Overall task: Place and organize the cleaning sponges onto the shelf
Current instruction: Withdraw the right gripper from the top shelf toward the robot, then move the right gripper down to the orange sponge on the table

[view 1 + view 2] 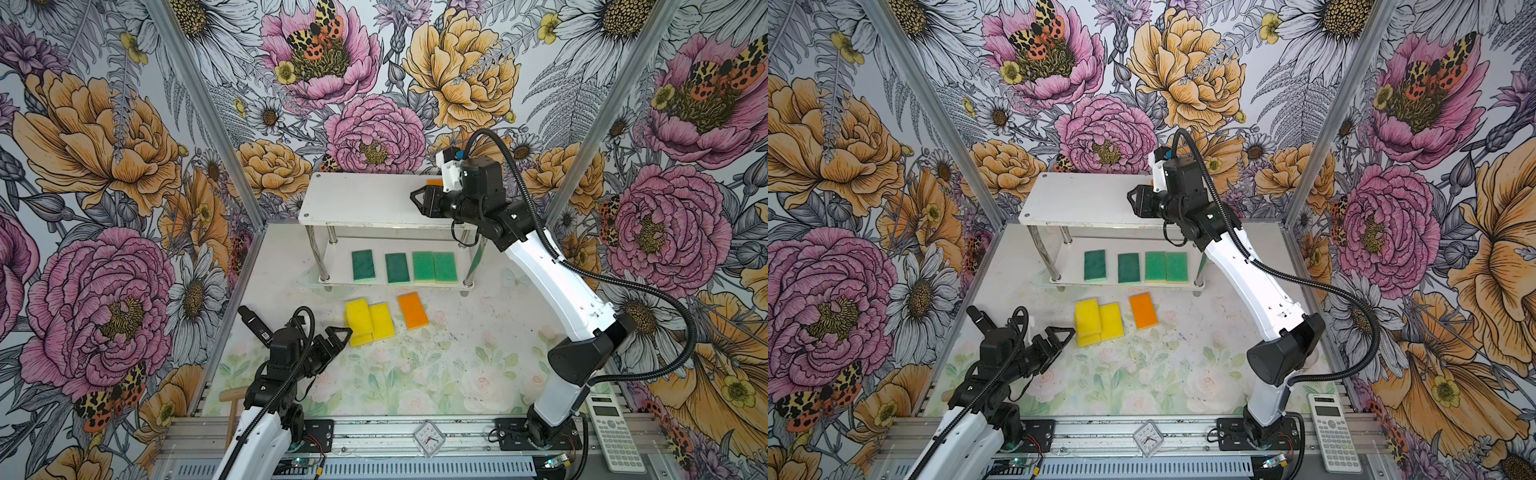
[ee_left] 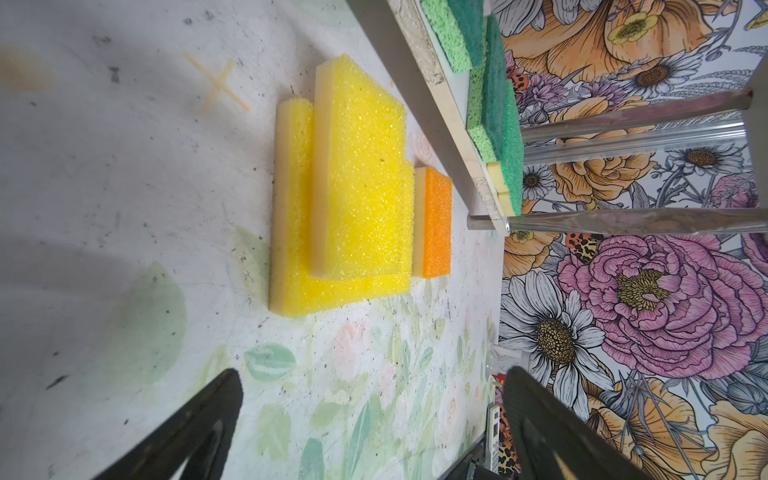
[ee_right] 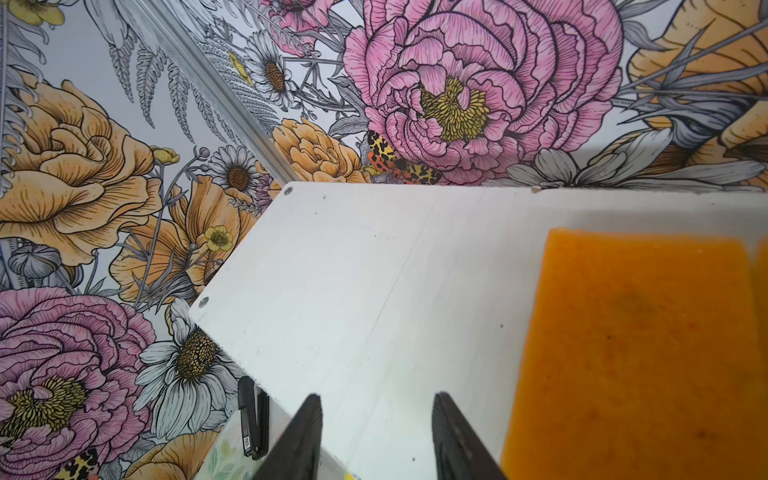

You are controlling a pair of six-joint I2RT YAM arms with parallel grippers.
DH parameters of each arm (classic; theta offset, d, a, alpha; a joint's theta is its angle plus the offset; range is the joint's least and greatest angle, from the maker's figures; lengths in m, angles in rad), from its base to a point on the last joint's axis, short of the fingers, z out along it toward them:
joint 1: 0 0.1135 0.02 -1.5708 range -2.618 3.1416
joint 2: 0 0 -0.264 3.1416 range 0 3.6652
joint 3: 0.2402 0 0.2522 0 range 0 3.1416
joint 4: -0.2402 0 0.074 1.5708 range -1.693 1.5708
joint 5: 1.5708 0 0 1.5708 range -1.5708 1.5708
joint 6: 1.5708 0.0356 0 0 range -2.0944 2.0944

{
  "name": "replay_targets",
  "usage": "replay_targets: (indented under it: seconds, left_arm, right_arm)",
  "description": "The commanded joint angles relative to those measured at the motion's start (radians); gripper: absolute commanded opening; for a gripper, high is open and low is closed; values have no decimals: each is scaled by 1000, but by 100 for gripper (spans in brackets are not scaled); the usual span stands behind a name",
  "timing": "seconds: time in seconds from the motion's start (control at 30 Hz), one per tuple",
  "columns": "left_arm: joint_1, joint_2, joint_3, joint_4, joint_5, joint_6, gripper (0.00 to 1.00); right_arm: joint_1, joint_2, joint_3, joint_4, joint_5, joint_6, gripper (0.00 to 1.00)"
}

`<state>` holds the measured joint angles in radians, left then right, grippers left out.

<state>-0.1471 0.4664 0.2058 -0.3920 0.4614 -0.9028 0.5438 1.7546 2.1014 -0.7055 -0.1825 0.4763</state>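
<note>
Since the left fingers (image 1: 338,333) are spread wide and empty, with the yellow sponges (image 1: 368,320) lying just ahead of their tips, this arm is plainly the nearer one for the next pick. The right fingers (image 1: 417,202) are well apart from that pile, parted over the top board of the shelf (image 1: 357,199) with nothing between them. Beside the right fingers, flat on that board, lies an orange sponge (image 3: 631,353).

The yellow pile on the worktop (image 1: 415,365) looks like three slabs, partly overlapping, with one resting on top. Their long sides run across the line of the left fingers' reach, so I judge a long edge is what those fingers would meet first. A second orange sponge (image 1: 412,310) lies past the yellow ones from the left fingers, close to them but not touching. Four green sponges (image 1: 397,268) sit in a row on the lower board, farther ahead.

All are flat rectangles with a coarse, open-pored top face, and the yellow and orange ones show a smoother pale layer beneath — soft stuff, likely to squash under a pinch.
</note>
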Motion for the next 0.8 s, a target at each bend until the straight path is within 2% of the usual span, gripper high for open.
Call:
replay_targets:
  seconds: [0.0, 0.1, 0.27, 0.53, 0.77]
  left_arm:
    - [3, -2, 33, 26, -7, 13, 99]
    - [-4, 0, 52, 27, -18, 14, 99]
    - [-34, 17, 91, 27, -59, 24, 99]
    - [-134, 81, 152, 33, -146, 32, 99]
    - [-206, 128, 184, 61, -211, 17, 99]
  right_arm:
    - [-1, -67, 25, 9, -77, -34, 47]
    - [19, -125, -35, 9, -99, -46, 49]
    - [85, -261, -218, 9, -35, -88, 59]
    - [228, -495, -668, 14, 248, -68, 71]
    - [359, -487, -915, 29, 468, -39, 80]
